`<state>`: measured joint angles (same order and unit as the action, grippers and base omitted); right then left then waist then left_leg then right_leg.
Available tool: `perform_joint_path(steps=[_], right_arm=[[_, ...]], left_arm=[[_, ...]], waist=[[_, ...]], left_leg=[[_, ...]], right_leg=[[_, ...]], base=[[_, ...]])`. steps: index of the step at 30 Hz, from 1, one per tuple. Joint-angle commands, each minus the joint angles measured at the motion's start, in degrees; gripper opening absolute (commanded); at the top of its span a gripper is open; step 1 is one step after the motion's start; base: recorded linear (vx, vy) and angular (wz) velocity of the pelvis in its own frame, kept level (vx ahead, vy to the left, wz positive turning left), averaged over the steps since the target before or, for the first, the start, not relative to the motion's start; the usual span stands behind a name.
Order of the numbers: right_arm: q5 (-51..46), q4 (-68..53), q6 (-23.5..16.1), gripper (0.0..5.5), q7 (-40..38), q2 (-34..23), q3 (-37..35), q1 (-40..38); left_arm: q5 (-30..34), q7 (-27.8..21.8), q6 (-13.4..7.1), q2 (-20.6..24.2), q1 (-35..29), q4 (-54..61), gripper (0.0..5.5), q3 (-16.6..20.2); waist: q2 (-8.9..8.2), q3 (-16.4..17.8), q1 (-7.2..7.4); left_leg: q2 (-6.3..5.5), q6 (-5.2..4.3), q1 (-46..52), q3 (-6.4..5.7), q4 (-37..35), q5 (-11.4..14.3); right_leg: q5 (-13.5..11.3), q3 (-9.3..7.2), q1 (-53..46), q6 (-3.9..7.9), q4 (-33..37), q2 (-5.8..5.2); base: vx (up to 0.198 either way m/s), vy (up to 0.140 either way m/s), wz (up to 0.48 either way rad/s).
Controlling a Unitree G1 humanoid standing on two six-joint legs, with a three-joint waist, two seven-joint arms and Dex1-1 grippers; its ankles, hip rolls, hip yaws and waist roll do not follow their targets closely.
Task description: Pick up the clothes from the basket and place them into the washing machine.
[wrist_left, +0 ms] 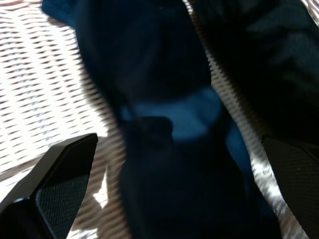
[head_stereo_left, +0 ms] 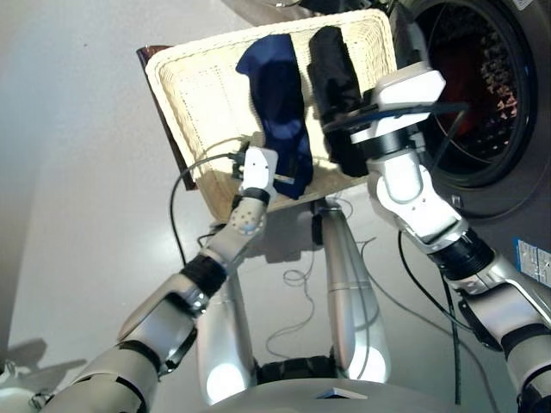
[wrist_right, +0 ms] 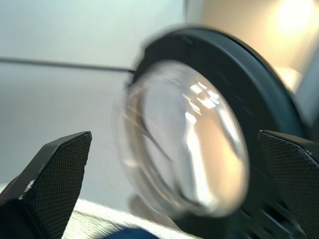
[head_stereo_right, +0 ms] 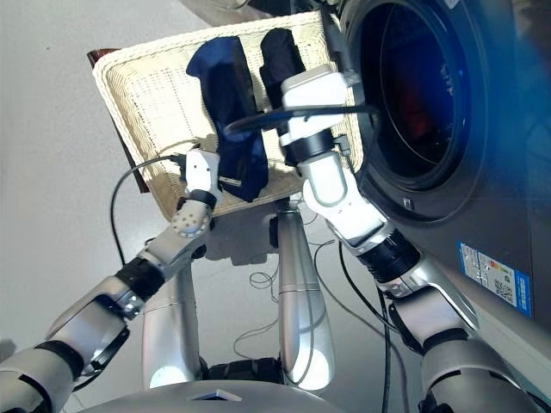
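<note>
Head view: the basket (head_stereo_left: 207,86) sits at twelve o'clock, navy garment (head_stereo_left: 280,112) and black garment (head_stereo_left: 336,77) lying side by side in it, the washing machine (head_stereo_left: 482,112) at two o'clock (something red inside). Left wrist: left gripper (wrist_left: 174,189) spread wide over the navy cloth. Right wrist: right gripper (wrist_right: 172,174) parted, empty, facing the glass door (wrist_right: 189,139).

We see the right tool (wrist_right: 169,189) with its two black fingers (wrist_right: 55,174) spread wide, nothing between them. Ahead sits the round glass door (wrist_right: 184,144) of the washing machine, black rim (wrist_right: 249,74) around it. Basket edge (wrist_right: 99,226) and a bit of blue cloth (wrist_right: 127,233) sit below.
</note>
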<state>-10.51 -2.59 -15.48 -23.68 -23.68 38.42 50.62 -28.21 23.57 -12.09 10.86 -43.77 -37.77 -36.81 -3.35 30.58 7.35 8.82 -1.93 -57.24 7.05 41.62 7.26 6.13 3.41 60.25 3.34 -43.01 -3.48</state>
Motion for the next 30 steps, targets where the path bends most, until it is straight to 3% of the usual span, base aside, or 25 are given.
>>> perform_joint_path(steps=[1, 4, 13, 20, 30], right_arm=[[-0.17, -3.62, -2.12, 5.5, 1.48, 5.54, 1.63, 4.87], [-0.08, -3.25, -1.66, 5.5, 2.71, 10.9, 5.12, 8.03], [0.47, -5.08, -1.92, 5.5, 3.74, 15.81, 7.6, 13.98], [-3.8, -7.02, -2.95, 5.5, 3.78, 17.74, 7.86, 14.47], [-5.77, -8.32, -3.32, 5.5, 5.02, 17.41, 8.23, 14.29]], left_arm=[[-1.82, 1.19, -0.96, -3.88, -2.38, -4.1, 5.5, -0.78], [-4.74, 2.63, -0.96, -5.78, -6.32, -9.82, 5.5, 1.14], [-9.67, 3.69, -0.6, -7.12, -12.59, -18.5, 5.5, 5.84], [-11.59, 4.63, 0.42, -5.98, -15.25, -23.02, 5.5, 8.9], [-12.1, 3.89, 1.53, -5.69, -18.53, -26.04, 5.5, 9.75]], waist=[[-0.99, -0.78, -0.09], [-1.8, -0.78, 0.33], [-3.12, -0.78, 1.57], [-3.56, -0.78, 2.22], [-3.29, -0.78, 2.78]], left_leg=[[1.84, -3.94, -0.42, -2.98, 3.49, 3.04], [2.8, -4.32, -2.04, -2.7, 4.68, 3.36], [4.22, -4.89, -6.07, -3.18, 7.1, 3.78], [4.52, -5.02, -7.86, -2.97, 8.47, 4.09], [4.58, -4.87, -9.36, -3.1, 9.74, 4.33]], right_leg=[[4.5, 0.97, 2.2, 3.62, -3.53, -2.07], [4.58, 1.01, 3.93, 3.58, -4.35, -1.29], [4.63, 1.07, 7.86, 3.55, -5.92, -0.22], [4.48, 1.12, 9.95, 3.59, -7.12, 0.6], [4.47, 1.46, 11.38, 3.55, -7.97, 1.18]], base=[[0.0, 0.0, 0.0], [0.0, 0.0, 0.0], [0.0, -0.002, -0.019], [0.0, 0.0, 0.0], [-0.001, -0.001, -0.018]])
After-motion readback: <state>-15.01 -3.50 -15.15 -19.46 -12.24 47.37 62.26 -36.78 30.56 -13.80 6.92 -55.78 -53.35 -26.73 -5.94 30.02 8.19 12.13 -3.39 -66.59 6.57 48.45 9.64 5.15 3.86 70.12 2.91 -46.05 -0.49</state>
